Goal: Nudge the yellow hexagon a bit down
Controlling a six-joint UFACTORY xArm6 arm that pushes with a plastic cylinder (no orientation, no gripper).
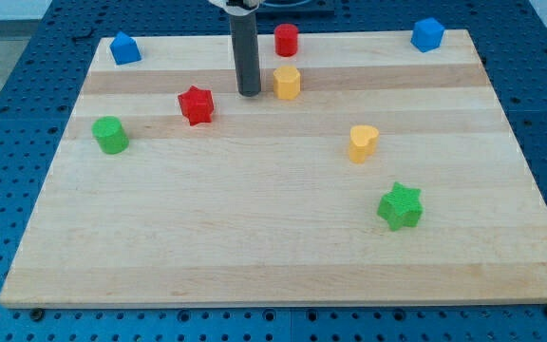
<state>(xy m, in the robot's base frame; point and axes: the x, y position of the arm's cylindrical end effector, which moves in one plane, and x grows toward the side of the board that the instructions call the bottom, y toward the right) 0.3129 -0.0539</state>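
Observation:
The yellow hexagon (287,83) stands on the wooden board (254,237) near the view's top centre. My tip (249,93) rests on the board just left of the yellow hexagon, a small gap apart, and a little lower than the block's middle. The dark rod rises straight up from there out of the view's top. A red cylinder (286,40) stands right above the yellow hexagon. A red star (196,104) lies to the left of my tip.
A yellow heart-shaped block (363,142) lies right of centre. A green star (401,206) is at the lower right. A green cylinder (110,135) is at the left. A blue block (124,47) sits at the top left, another blue block (427,34) at the top right.

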